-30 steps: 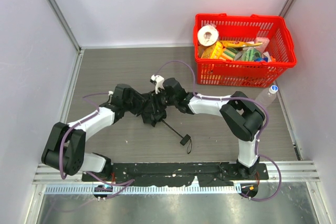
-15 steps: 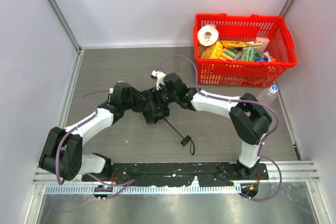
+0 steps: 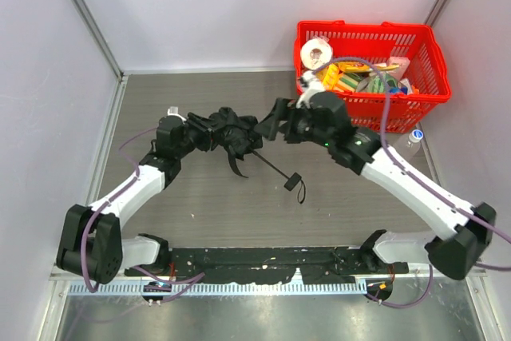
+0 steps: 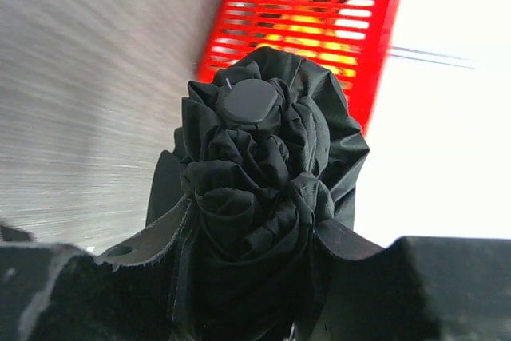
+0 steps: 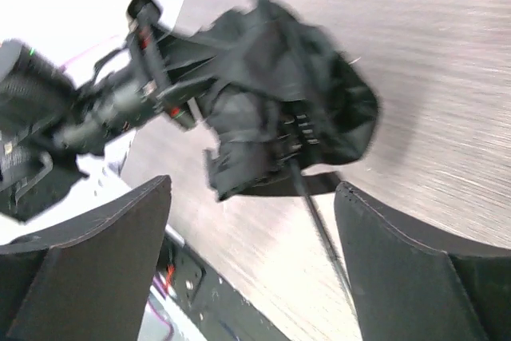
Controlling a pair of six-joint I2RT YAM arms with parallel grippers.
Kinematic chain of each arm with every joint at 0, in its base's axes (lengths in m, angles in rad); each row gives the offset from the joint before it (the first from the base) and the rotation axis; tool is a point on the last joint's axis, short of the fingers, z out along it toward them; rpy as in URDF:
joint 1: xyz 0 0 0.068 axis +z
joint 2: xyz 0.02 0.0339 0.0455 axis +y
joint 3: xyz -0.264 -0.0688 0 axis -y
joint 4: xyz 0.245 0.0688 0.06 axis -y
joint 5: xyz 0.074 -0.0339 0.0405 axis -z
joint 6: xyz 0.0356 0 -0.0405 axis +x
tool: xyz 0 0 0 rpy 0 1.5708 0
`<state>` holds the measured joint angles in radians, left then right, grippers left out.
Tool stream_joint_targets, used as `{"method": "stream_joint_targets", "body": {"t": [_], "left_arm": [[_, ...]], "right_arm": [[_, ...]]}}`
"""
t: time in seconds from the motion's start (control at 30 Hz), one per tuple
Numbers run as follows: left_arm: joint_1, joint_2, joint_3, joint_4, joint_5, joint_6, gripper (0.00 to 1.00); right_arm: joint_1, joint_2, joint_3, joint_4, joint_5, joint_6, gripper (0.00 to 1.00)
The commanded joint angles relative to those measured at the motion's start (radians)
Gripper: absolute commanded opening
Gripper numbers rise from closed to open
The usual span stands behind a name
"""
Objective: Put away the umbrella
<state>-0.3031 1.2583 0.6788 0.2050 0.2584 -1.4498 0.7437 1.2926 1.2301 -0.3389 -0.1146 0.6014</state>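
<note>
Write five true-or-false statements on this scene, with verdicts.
1. The left hand grips the umbrella. True.
2. The right hand is shut on the umbrella. False: it is open and holds nothing.
3. The umbrella is in the basket. False: it is outside it, over the table.
4. The basket holds several things. True.
5. The umbrella's shaft sticks out, with the handle at its end. True.
</note>
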Motion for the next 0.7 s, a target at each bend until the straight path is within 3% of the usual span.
{"method": "stream_joint_targets", "body": {"t": [0.0,0.17,0.27,0.4,0.43,0.53,0.63,0.67], "left_arm": [[0.009,-0.065,0.067,0.238,0.064,-0.148,0.0],[0.013,-0.085,0.082,0.301,0.071,-0.242,0.0],[0.013,-0.092,0.079,0.345,0.073,-0.302,0.0],[0.015,-0.083,0.065,0.433,0.087,-0.397,0.0],[0.015,-0.085,0.065,0.451,0.085,-0.412,0.0],[0.015,-0.08,0.054,0.554,0.068,-0.442,0.0],[0.012,-0.08,0.047,0.614,0.053,-0.443,0.0],[0.013,-0.08,0.044,0.625,0.048,-0.443,0.0]], "right_arm": [[-0.058,-0.131,-0.061,-0.123,0.267,0.209,0.91],[-0.141,-0.171,-0.178,-0.057,0.204,0.353,0.92],[-0.142,-0.167,-0.21,0.04,0.068,0.341,0.9],[-0.156,-0.164,-0.297,0.194,0.021,0.191,0.89],[-0.168,-0.161,-0.326,0.225,-0.024,0.224,0.9],[-0.237,-0.109,-0.467,0.442,-0.192,0.504,0.86],[-0.17,-0.05,-0.506,0.587,-0.235,0.835,0.84],[-0.146,-0.044,-0.508,0.609,-0.228,0.874,0.84]]}}
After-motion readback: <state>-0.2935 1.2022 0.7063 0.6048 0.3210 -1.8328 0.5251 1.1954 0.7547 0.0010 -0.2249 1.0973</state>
